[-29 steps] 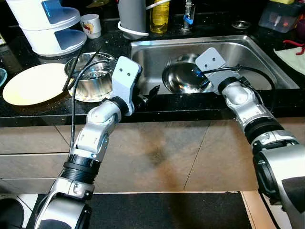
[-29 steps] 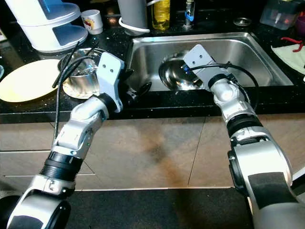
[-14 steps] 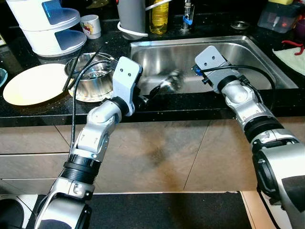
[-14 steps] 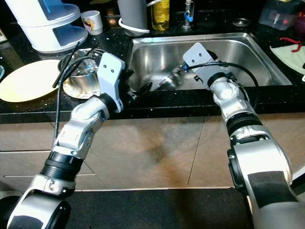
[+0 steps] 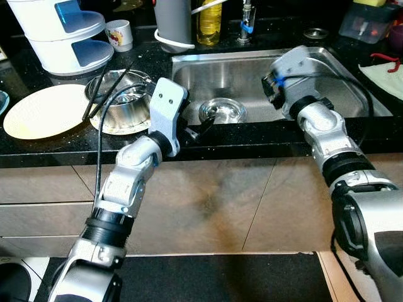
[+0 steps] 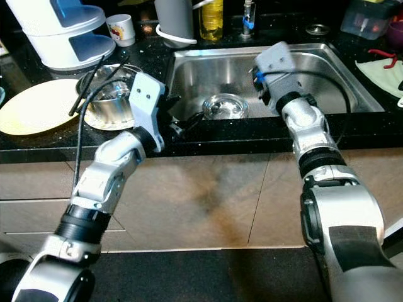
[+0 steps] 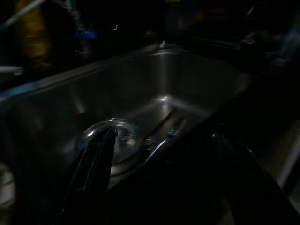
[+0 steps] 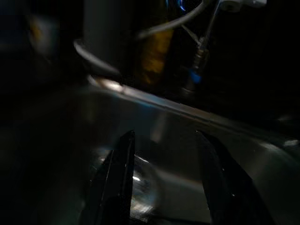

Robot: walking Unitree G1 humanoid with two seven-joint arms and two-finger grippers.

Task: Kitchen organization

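A small steel bowl [image 5: 221, 111] lies upright on the floor of the steel sink [image 5: 327, 69], near its front wall; it also shows dimly as the bowl [image 8: 143, 187] in the right wrist view. My right gripper [image 8: 164, 135] hangs open over the right part of the sink, above and to the right of the bowl, with nothing between its fingers. My left gripper [image 5: 196, 129] rests at the sink's front left edge, open and empty, pointing towards the bowl [image 7: 110, 138].
On the black counter left of the sink stand a steel pot [image 5: 121, 100] on a plate, a yellow plate [image 5: 44, 110], a white stacked container [image 5: 63, 31] and a mug [image 5: 119, 33]. Behind the sink are a grey canister [image 5: 174, 22], an oil bottle [image 5: 211, 22] and the tap [image 5: 245, 25].
The bowl was tilted at my right gripper a second ago; it has dropped and now lies flat in the sink. My right gripper has lifted and drawn back to the right.
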